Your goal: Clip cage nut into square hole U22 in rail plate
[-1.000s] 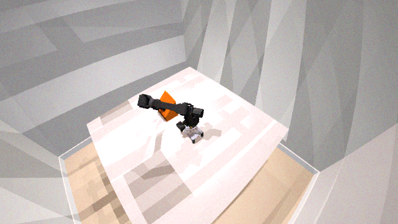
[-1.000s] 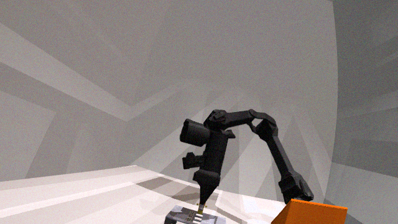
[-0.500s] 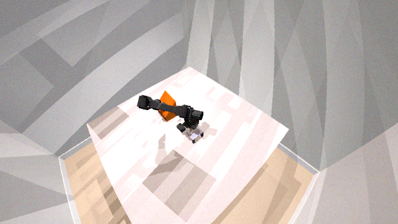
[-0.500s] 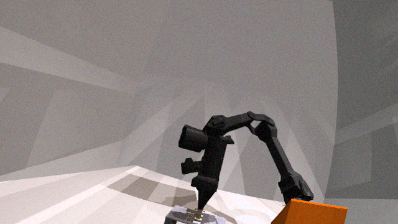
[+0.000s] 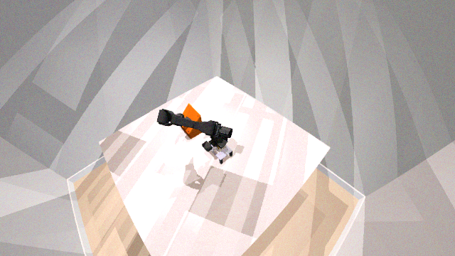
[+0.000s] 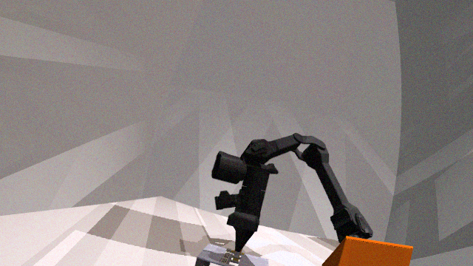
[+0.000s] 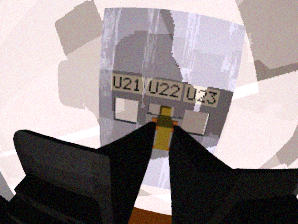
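Right below, U22's rail plate (image 5: 220, 155) (image 6: 214, 248) (image 7: 137, 55).

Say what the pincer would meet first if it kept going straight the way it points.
Probably the metal plate around the U22 hole, via the nut it grips; depth is unclear.

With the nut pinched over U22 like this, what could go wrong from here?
The cage nut covers only part of the U22 hole, whose far side shows beyond it, so a flange or wing might catch the rim of the rail plate. The gripper is shut on the nut; opening before both wings are through could let it tip or spring out.
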Action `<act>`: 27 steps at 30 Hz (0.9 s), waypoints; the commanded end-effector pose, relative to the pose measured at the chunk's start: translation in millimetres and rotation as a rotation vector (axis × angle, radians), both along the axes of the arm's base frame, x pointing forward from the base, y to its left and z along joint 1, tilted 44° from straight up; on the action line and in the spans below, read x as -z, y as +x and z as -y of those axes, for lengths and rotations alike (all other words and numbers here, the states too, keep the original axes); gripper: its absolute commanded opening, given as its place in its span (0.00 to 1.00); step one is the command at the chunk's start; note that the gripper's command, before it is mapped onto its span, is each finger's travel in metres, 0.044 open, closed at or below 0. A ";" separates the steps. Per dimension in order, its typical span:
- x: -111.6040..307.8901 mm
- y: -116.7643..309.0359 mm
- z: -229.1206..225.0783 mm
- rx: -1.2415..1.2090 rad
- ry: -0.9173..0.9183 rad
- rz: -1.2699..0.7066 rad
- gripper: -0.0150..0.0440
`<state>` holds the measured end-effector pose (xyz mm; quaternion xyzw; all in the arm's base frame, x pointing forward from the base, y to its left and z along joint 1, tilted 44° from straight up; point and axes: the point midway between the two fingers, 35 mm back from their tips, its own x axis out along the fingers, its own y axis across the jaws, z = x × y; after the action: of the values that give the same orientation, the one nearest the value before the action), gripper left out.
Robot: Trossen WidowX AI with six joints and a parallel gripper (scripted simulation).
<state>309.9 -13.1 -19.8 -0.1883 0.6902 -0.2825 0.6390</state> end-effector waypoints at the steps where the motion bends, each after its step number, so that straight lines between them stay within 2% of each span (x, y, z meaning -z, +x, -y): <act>1: 0.7 0.2 0.0 -0.005 -0.005 -0.001 0.30; 27: 2.7 0.4 -1.7 -0.006 -0.052 -0.008 0.30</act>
<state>308.9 -12.5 -22.8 -0.2066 0.6867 -0.2962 0.6309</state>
